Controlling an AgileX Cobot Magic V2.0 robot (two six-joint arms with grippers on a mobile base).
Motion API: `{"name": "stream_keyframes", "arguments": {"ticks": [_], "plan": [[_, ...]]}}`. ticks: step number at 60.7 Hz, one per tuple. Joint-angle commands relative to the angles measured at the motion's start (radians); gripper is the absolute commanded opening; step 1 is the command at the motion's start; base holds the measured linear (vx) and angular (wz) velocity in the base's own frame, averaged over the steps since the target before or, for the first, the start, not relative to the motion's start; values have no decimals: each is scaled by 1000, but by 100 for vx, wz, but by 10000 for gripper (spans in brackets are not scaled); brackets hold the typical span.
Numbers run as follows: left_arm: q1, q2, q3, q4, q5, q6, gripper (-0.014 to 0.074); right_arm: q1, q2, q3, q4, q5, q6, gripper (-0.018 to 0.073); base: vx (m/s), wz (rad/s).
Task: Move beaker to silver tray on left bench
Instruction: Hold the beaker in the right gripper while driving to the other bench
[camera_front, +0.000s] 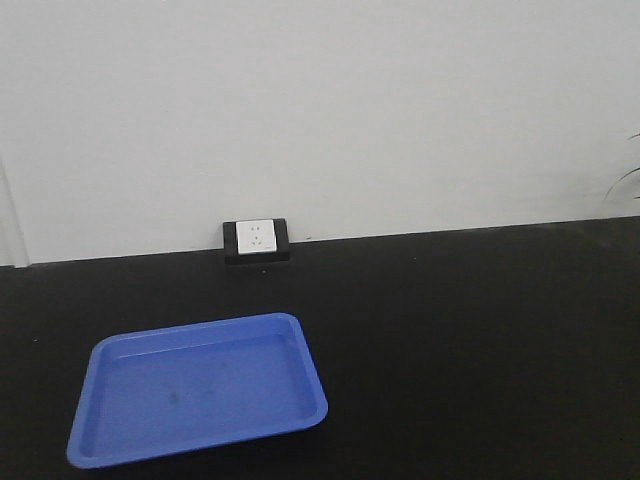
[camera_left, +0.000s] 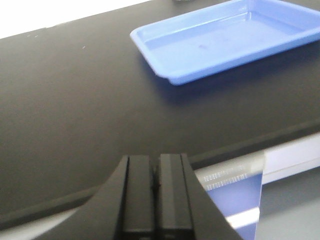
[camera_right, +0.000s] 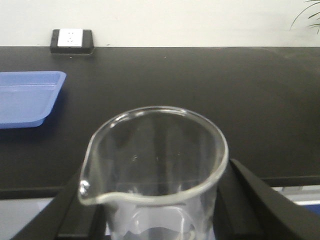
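The beaker (camera_right: 155, 165), small and of clear glass with a pouring lip at its near left, fills the lower middle of the right wrist view. My right gripper (camera_right: 157, 202) is shut on it, one black finger (camera_right: 75, 207) on each side of the glass. It is held in front of the black bench (camera_right: 200, 90), near its front edge. My left gripper (camera_left: 155, 172) is shut with nothing between its fingers and hovers over the bench's front edge. The silver tray is out of view. Neither gripper shows in the front view.
A blue tray (camera_front: 200, 385) lies on the black bench (camera_front: 480, 330) at the front left, and I see the tray (camera_left: 235, 37) ahead of my left gripper too. A white wall socket (camera_front: 257, 240) sits at the back. Plant leaves (camera_front: 625, 180) reach in at the right.
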Motion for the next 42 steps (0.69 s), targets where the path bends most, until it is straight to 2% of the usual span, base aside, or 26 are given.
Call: {"name": "stream_keyframes", "arguments": {"ticks": [1,42], "plan": [[-4,-8,20,2,-83,-2,1,-2,10,-28,-31,-61,1,-11,-27,13],[-4,-8,20,2,-83,-2,1,-2,10,-28,-31,-61,1,-11,-31,28]]}}
